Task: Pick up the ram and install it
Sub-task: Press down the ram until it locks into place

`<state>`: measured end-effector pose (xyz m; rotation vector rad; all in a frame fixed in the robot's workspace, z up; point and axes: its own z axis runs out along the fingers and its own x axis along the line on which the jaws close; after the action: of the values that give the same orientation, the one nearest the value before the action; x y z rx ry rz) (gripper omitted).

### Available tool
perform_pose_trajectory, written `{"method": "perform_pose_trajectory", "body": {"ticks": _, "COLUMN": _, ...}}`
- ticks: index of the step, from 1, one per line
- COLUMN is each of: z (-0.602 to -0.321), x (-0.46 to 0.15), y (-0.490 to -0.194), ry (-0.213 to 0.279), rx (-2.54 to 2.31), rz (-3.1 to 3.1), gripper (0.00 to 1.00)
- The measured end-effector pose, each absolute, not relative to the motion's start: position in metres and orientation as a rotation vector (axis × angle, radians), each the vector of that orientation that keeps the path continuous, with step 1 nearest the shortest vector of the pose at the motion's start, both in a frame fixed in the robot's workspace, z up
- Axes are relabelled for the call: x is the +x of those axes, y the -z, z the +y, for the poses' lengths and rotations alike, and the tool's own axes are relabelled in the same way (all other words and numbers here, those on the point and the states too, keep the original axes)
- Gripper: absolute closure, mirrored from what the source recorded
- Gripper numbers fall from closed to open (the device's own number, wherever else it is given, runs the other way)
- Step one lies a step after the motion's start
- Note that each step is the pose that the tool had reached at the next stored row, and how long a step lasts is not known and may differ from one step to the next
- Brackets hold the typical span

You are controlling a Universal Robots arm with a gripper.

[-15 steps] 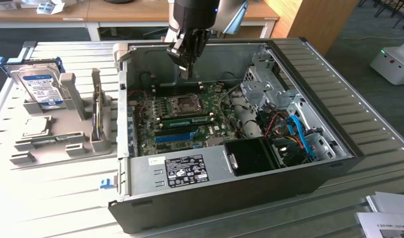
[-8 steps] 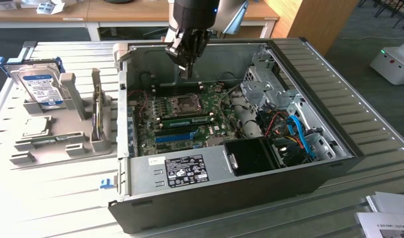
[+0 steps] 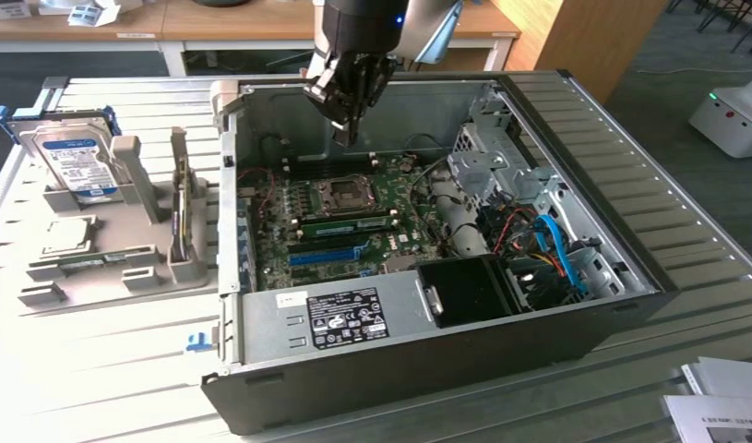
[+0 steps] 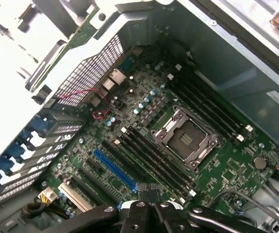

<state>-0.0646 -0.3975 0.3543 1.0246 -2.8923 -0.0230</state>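
Above the open computer case (image 3: 573, 305), the gripper (image 3: 347, 137) hung with fingers pressed together and empty, while the ram (image 3: 90, 261) lay in the grey tray (image 3: 129, 286) outside (well apart), so reaching it risked clipping the case wall.

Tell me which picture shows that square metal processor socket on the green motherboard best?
The wrist view. There the square metal processor socket sits large and unobstructed, its silver frame and dark centre visible, with memory slots on both sides. The exterior view shows the same socket much smaller, deep inside the open computer case, below the shut gripper.
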Motion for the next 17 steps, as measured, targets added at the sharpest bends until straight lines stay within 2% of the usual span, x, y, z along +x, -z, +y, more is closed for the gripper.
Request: {"method": "perform_pose_trajectory", "body": {"ticks": 17, "z": -0.3972, "x": -0.0646, "y": -0.3543, "ry": 0.036, "rx": 0.689, "rz": -2.992, "gripper": 0.90}}
